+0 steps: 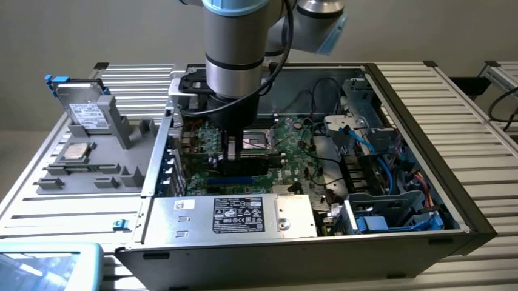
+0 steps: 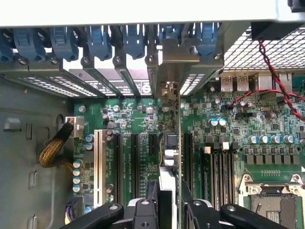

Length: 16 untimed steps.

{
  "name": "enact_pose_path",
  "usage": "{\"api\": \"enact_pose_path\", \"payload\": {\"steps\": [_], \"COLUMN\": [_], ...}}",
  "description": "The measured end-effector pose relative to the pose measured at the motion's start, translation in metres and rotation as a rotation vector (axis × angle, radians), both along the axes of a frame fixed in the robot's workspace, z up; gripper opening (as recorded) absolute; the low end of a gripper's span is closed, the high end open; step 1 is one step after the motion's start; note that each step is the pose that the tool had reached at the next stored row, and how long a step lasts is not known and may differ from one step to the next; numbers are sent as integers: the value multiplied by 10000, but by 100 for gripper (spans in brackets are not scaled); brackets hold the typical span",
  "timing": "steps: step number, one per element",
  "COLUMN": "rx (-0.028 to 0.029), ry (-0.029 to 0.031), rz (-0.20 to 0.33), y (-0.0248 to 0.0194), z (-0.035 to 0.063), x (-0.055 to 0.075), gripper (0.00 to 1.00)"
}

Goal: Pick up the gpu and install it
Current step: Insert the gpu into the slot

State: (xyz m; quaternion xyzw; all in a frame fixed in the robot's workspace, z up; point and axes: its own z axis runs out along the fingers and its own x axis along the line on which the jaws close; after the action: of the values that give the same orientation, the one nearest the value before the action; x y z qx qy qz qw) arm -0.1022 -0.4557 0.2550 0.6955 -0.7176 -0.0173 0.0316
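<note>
The gpu [image 2: 172,143] stands on edge, seen edge-on, over a black slot of the green motherboard [image 2: 228,143]. Its silver end bracket [image 2: 174,59] sits in line with the case's rear slot openings. My gripper [image 2: 171,210] is shut on the card's near end, one black finger on each face. In the exterior view the gripper [image 1: 241,151] reaches straight down into the open computer case [image 1: 421,136], low over the motherboard [image 1: 283,136], and the arm hides most of the card.
Other black slots [image 2: 135,157] and a white slot [image 2: 98,162] lie beside the card. Blue retention clips [image 2: 100,40] line the rear wall. A red-black wire [image 2: 271,71], the CPU socket [image 2: 269,200], the power supply [image 1: 242,215] and blue cables [image 1: 380,182] crowd the case. A silver drive [image 1: 85,112] stands outside.
</note>
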Motion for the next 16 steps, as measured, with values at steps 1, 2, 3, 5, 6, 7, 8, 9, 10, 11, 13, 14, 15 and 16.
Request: {"api": "enact_pose_path", "payload": {"steps": [1, 2, 3, 5, 6, 7, 8, 9, 10, 11, 13, 14, 15, 16], "rx": [1, 1, 1, 0, 0, 2, 3, 2, 4, 5, 4, 1, 1, 1], "ry": [0, 0, 1, 1, 4, 4, 5, 9, 8, 9, 16, 24, 28, 28], "rz": [-1, -1, -2, 0, 0, 0, 0, -1, -2, -2, -1, -1, -1, -1], "y": [0, 0, 0, 0, 0, 0, 0, 0, 2, 11, 18, 17, 18, 18], "z": [-2, -3, -5, -7, -8, -8, -8, -8, -10, -11, -14, -13, -14, -14], "x": [-3, -6, -10, -12, -13, -13, -13, -13, -13, -14, -14, -14, -14, -14], "gripper": [29, 29, 29, 29, 29, 29, 29, 29, 29, 29, 29, 29, 29, 29]}}
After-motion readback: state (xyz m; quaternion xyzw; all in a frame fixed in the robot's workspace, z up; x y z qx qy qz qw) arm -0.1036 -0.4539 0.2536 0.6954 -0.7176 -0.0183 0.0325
